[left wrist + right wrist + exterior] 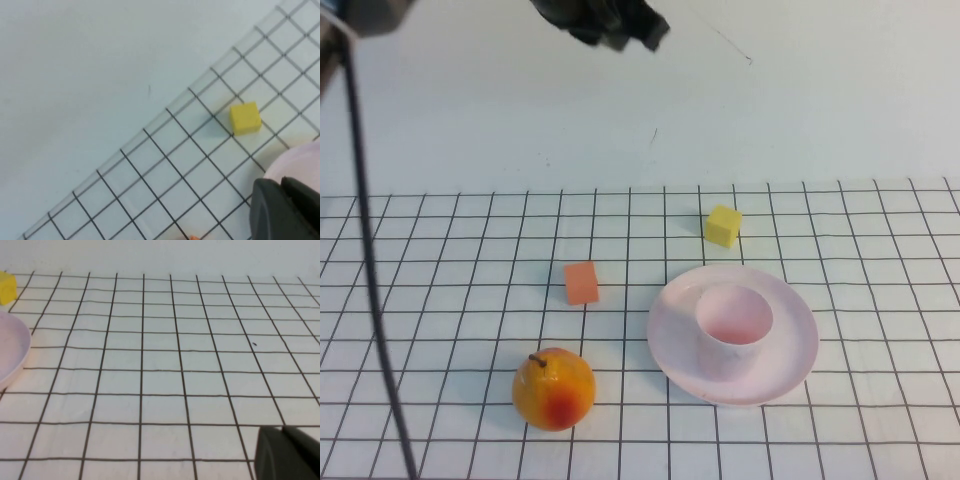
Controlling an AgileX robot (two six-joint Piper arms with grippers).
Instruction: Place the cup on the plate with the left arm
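The pale pink cup (733, 325) stands upright on the pale pink plate (790, 365), right of centre on the gridded table. My left gripper (610, 25) hangs high above the far edge of the table, well clear of the cup, and holds nothing. In the left wrist view its fingers (281, 187) lie together, with the plate's rim (295, 160) showing just beside them. My right gripper (283, 435) is out of the high view; it sits low over bare grid, shut and empty, with the plate's edge (10, 350) off to one side.
A yellow cube (723, 225) lies just behind the plate; it also shows in the left wrist view (245, 118). An orange block (581, 283) lies left of the plate. An orange-yellow fruit (553, 389) sits at front left. A black cable (370, 280) hangs down the left side.
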